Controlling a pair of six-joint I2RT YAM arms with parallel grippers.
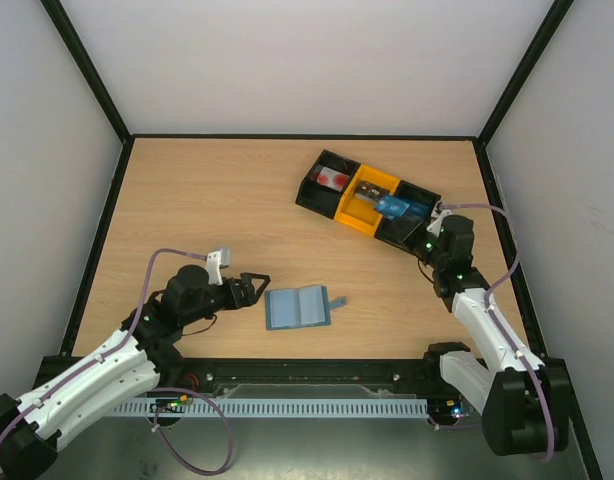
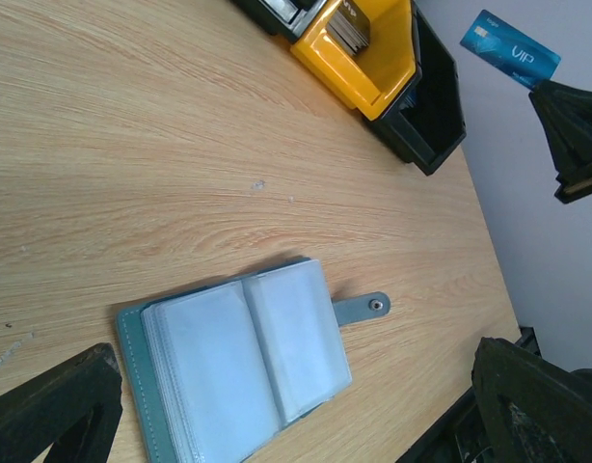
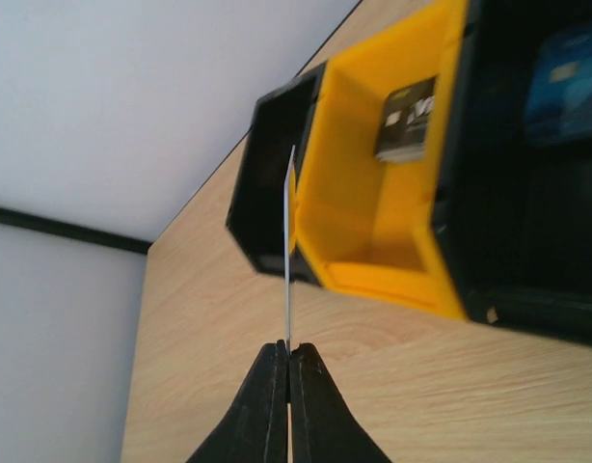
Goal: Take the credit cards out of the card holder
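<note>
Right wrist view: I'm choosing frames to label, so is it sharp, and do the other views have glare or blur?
Right wrist view: the held card, seen edge-on, is crisp, the tray behind slightly soft. Left wrist view: the wallet sharp, its clear sleeves faintly shiny. Top view: even light, soft shadows.

Surface finishes. The table (image 1: pixel 207 220) is pale wood-grain, smooth and matt. The card holder (image 2: pixel 238 371) has a dusty-blue, stitched, leather-like matt cover, inner sleeves of clear, faintly glossy plastic, and a small metallic snap on its tab. The tray (image 2: pixel 339 72), beyond the card holder, is moulded plastic in glossy yellow and black. The blue card (image 2: pixel 509 49), beyond the card holder, is smooth, shiny plastic.
</note>
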